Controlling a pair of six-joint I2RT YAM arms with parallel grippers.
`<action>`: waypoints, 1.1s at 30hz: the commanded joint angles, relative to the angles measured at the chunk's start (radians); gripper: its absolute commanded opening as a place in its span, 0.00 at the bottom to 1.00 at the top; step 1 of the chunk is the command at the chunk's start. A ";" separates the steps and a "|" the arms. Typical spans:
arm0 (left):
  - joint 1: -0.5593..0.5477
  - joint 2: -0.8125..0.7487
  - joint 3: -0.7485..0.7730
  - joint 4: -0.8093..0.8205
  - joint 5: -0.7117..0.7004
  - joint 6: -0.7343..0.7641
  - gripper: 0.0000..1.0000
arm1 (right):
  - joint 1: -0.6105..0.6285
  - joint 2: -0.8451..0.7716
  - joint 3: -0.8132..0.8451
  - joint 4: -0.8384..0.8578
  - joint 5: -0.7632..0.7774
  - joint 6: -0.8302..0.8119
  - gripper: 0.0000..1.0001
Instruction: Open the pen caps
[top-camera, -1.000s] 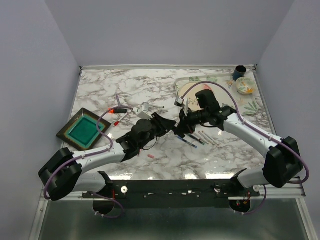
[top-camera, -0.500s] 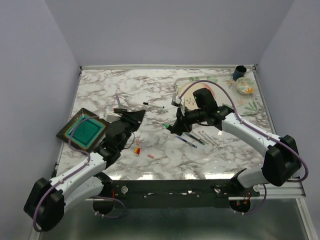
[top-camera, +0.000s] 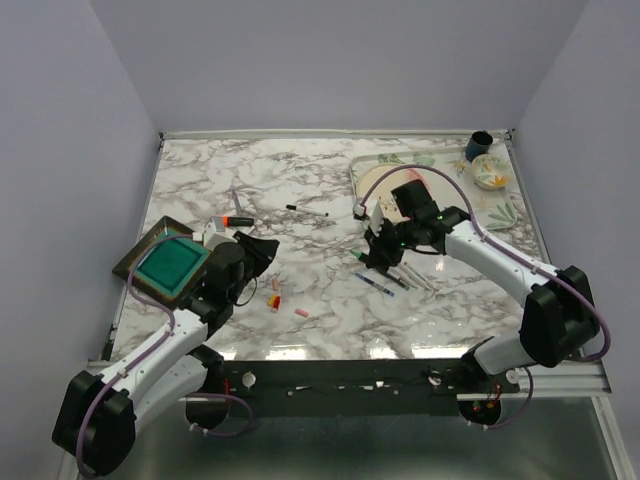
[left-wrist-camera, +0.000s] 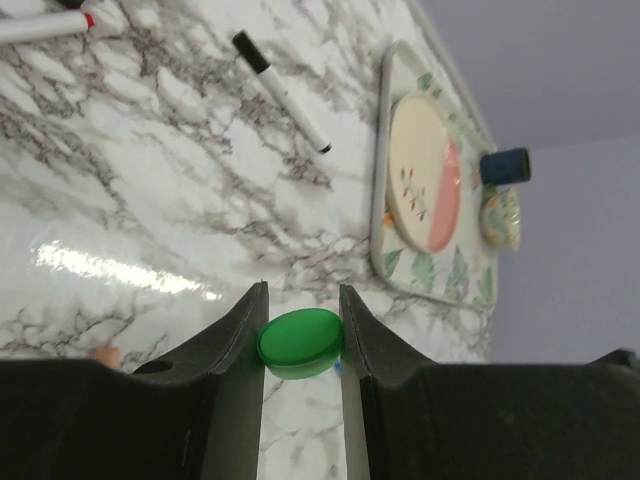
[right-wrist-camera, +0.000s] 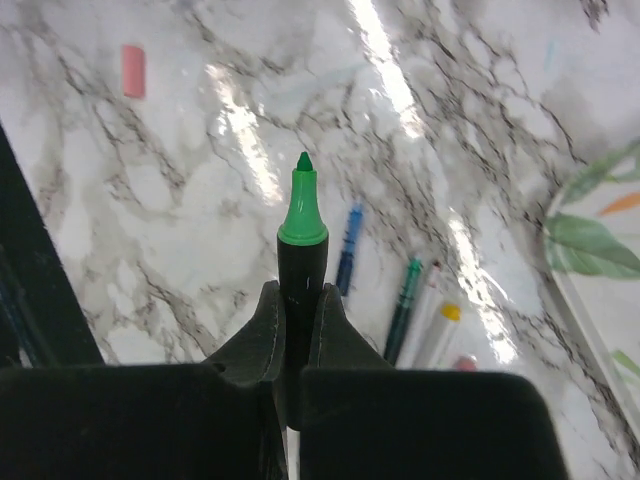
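Arms drawn apart since a second ago, cap off the marker.
At 8 o'clock of counter (top-camera: 300, 180), left tool (left-wrist-camera: 301, 295) clenched on green cap (left-wrist-camera: 300, 343); right tool (right-wrist-camera: 298, 295) grasping bare-tipped green highlighter (right-wrist-camera: 302, 215). Floral tray (left-wrist-camera: 384, 180) at 1 o'clock holding plate (left-wrist-camera: 420, 160).

The marble-look table (top-camera: 300, 175) is glossy; the green cap (left-wrist-camera: 300, 343) smooth plastic; the plate (left-wrist-camera: 420, 150) smooth, glazed.

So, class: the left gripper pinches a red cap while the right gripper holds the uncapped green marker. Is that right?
Not quite. The cap in the left gripper is green, not red, as the left wrist view shows. The right gripper does hold the uncapped green marker.
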 joint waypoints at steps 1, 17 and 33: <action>0.007 -0.006 0.015 -0.181 0.119 0.183 0.00 | -0.091 0.028 0.036 -0.129 0.126 -0.075 0.01; 0.005 -0.060 -0.027 -0.414 0.082 0.316 0.03 | -0.229 0.108 0.002 -0.183 0.201 -0.075 0.06; 0.005 0.104 0.029 -0.376 0.125 0.407 0.06 | -0.451 0.119 -0.053 -0.220 0.181 -0.147 0.11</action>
